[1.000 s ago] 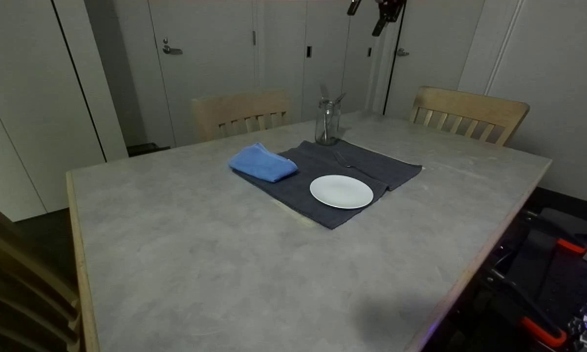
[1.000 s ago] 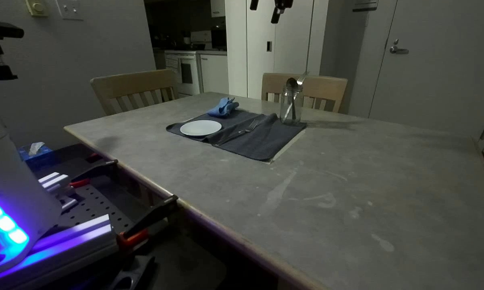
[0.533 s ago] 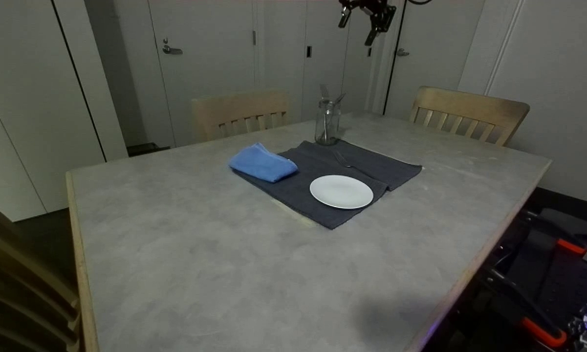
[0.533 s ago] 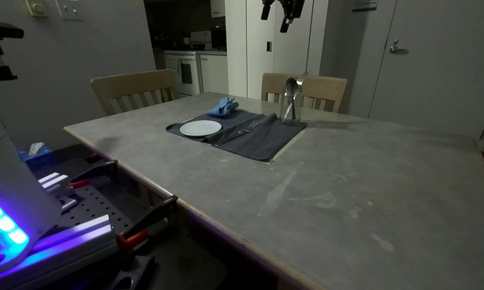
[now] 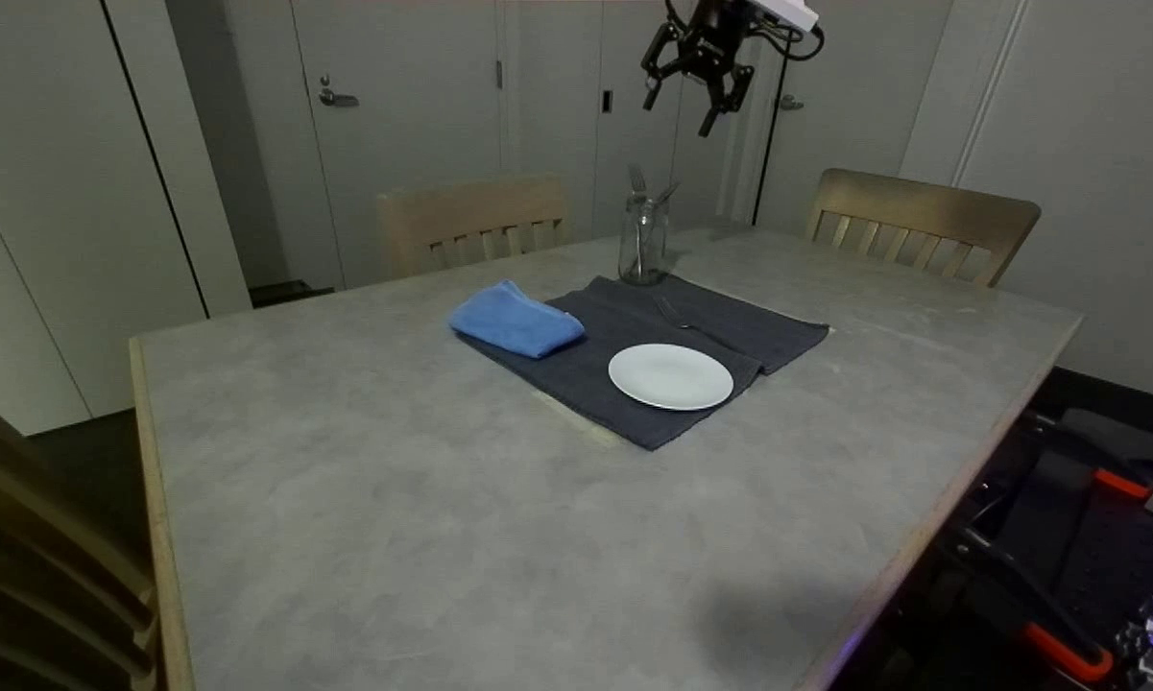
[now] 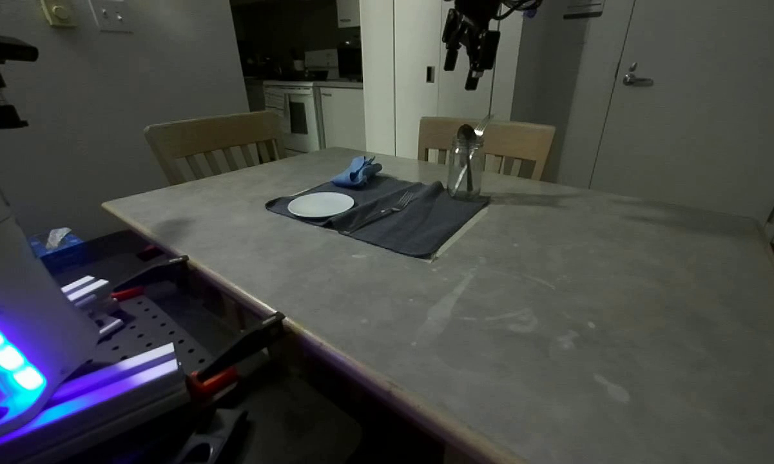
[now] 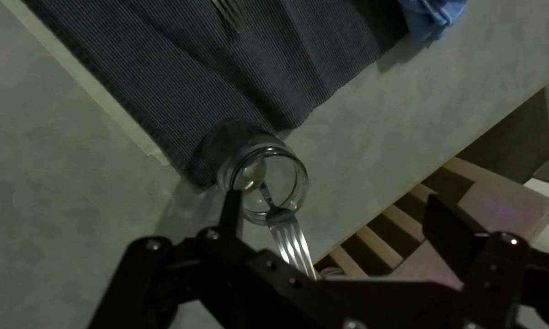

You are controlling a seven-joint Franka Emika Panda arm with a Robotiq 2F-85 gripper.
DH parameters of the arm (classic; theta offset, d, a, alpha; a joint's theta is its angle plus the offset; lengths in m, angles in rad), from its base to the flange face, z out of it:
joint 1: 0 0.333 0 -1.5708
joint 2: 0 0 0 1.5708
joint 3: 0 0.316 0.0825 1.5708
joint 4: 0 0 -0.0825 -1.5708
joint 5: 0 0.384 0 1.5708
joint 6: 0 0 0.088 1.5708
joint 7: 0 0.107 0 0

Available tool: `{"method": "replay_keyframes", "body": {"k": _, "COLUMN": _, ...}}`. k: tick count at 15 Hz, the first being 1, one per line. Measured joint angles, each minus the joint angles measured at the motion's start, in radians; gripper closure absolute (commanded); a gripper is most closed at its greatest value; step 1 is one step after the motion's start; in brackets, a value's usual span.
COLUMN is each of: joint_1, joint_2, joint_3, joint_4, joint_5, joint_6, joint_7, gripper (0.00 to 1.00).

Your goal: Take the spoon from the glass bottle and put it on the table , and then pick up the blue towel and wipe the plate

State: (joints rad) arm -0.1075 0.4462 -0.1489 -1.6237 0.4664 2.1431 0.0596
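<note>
Pale doors [image 5: 408, 115] are standing behind the bench [image 5: 422, 499]. Above the glass jar [image 6: 454, 171], where the spoon [image 6: 466, 133] is leaning, the pincer [image 6: 461, 74] is hanging spread; the plate [image 5: 670, 376] is lying on the dark mat [image 5: 624, 321], the blue towel [image 5: 516, 320] overlapping the mat's edge.

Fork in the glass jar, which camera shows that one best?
The wrist view: the fork in the jar shows largest there, its tines easily told apart, though the gripper may hide some tips. Both exterior views show it smaller, its head above the jar's rim.
</note>
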Motion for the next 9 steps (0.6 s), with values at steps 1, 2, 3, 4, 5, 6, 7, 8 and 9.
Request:
{"method": "replay_keyframes", "body": {"k": 1, "joint_1": -0.003, "joint_2": 0.017, "joint_3": 0.004, "joint_4": 0.017, "joint_5": 0.000, "joint_6": 0.016, "joint_7": 0.038, "gripper": 0.00}}
{"method": "replay_keyframes", "body": {"k": 2, "joint_1": -0.003, "joint_2": 0.028, "joint_3": 0.006, "joint_4": 0.030, "joint_5": -0.004, "joint_6": 0.029, "joint_7": 0.074, "gripper": 0.00}}
{"method": "replay_keyframes", "body": {"k": 3, "joint_1": -0.002, "joint_2": 0.039, "joint_3": 0.007, "joint_4": 0.041, "joint_5": -0.012, "joint_6": 0.043, "joint_7": 0.114, "gripper": 0.00}}
{"method": "replay_keyframes", "body": {"k": 4, "joint_1": -0.002, "joint_2": 0.044, "joint_3": 0.007, "joint_4": 0.045, "joint_5": -0.021, "joint_6": 0.063, "joint_7": 0.153, "gripper": 0.00}}
{"method": "replay_keyframes", "body": {"k": 5, "joint_1": -0.002, "joint_2": 0.047, "joint_3": 0.007, "joint_4": 0.046, "joint_5": -0.029, "joint_6": 0.081, "joint_7": 0.187, "gripper": 0.00}}
{"method": "replay_keyframes", "body": {"k": 6, "joint_1": -0.002, "joint_2": 0.048, "joint_3": 0.006, "joint_4": 0.044, "joint_5": -0.039, "joint_6": 0.099, "joint_7": 0.218, "gripper": 0.00}}
{"method": "replay_keyframes", "body": {"k": 7, "joint_1": -0.004, "joint_2": 0.049, "joint_3": 0.004, "joint_4": 0.043, "joint_5": -0.049, "joint_6": 0.110, "joint_7": 0.248, "gripper": 0.00}}
{"method": "replay_keyframes", "body": {"k": 8, "joint_1": -0.006, "joint_2": 0.049, "joint_3": 0.000, "joint_4": 0.040, "joint_5": -0.057, "joint_6": 0.114, "joint_7": 0.277, "gripper": 0.00}}
{"method": "replay_keyframes", "body": {"k": 9, "joint_1": -0.009, "joint_2": 0.050, "joint_3": -0.003, "joint_4": 0.036, "joint_5": -0.062, "joint_6": 0.114, "joint_7": 0.300, "gripper": 0.00}}
